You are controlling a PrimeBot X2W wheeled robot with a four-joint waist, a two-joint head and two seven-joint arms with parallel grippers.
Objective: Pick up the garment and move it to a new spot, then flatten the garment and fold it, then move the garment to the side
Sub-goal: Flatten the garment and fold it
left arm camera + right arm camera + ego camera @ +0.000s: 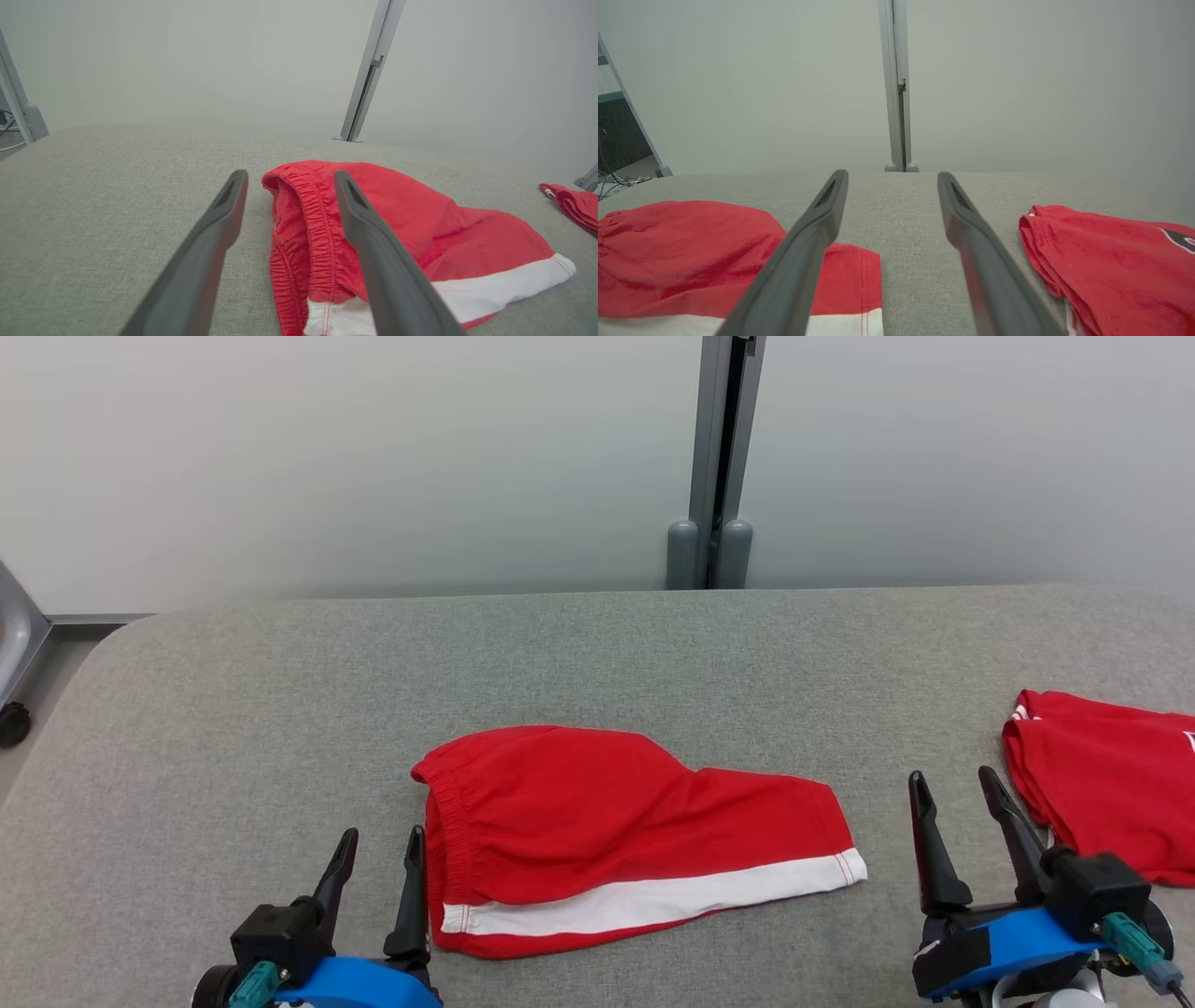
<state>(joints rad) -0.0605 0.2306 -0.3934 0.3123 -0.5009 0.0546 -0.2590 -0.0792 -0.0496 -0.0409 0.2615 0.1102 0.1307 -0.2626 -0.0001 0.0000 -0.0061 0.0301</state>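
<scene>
left gripper (383, 834), jaws spread, sits just beside the red shorts (607, 821).

Pale frosted wall panels (373, 457), grey post (719, 448) between; grey fabric tabletop (280, 691).

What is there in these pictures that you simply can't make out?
- Second red garment: the head view's right edge cuts it off; in the right wrist view its dark print runs off the edge, unreadable.
- Red shorts: in the left wrist view the bottom edge cuts the near side, and a finger of the left gripper covers part.
- Shorts' underside: hidden against the grey surface.
</scene>
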